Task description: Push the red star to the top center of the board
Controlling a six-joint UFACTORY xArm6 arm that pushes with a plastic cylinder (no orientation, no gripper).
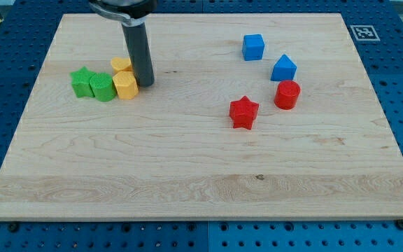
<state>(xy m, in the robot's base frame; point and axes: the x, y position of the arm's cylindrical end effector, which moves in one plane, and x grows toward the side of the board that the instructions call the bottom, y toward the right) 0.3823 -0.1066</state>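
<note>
The red star lies on the wooden board, right of centre, a little above the middle height. My tip rests on the board in the upper left part, far to the left of the red star. It stands right next to a yellow block and a second yellow block that the rod partly hides.
A green star and a green block sit left of the yellow blocks. A red cylinder stands just right of the red star. A blue cube and a blue pointed block lie above it.
</note>
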